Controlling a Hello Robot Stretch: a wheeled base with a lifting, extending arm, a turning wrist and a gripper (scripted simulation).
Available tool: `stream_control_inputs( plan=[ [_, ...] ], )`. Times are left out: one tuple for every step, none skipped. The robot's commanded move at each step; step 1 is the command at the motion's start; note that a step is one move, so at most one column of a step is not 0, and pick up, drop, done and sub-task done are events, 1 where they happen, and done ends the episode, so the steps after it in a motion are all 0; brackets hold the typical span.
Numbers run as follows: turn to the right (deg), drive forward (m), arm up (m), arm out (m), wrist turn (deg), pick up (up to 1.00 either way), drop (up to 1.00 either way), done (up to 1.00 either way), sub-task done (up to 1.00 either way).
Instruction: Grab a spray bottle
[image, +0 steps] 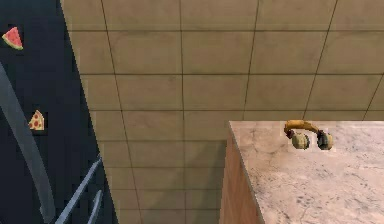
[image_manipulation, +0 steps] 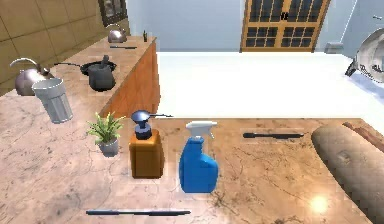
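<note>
A blue spray bottle (image_manipulation: 198, 160) with a white trigger head stands upright on the marble countertop (image_manipulation: 260, 185), near the middle of the arm side view. Close on its left stands an orange-brown pump bottle (image_manipulation: 146, 148) with a dark top. A small potted plant (image_manipulation: 105, 132) sits left of that.
On the counter are a metal kettle (image_manipulation: 28, 74), a pale cup (image_manipulation: 54, 100), a black pan (image_manipulation: 99, 72), a brown loaf (image_manipulation: 350, 160) and two thin dark utensils (image_manipulation: 272, 134) (image_manipulation: 137, 212). In the forward view, a counter corner (image: 310, 185) bears a brown-banded object (image: 308, 134) in front of a tan tiled wall.
</note>
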Motion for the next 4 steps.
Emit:
stream_control_inputs(
  plan=[
    [0.0, 0.00, 0.50, 0.00, 0.0, 0.00, 0.00, 0.00, 0.00],
    [0.0, 0.00, 0.38, 0.00, 0.0, 0.00, 0.00, 0.00, 0.00],
    [0.0, 0.00, 0.00, 0.08, 0.0, 0.00, 0.00, 0.00, 0.00],
    [0.0, 0.00, 0.00, 0.00, 45.0, 0.00, 0.00, 0.00, 0.00]
  ],
)
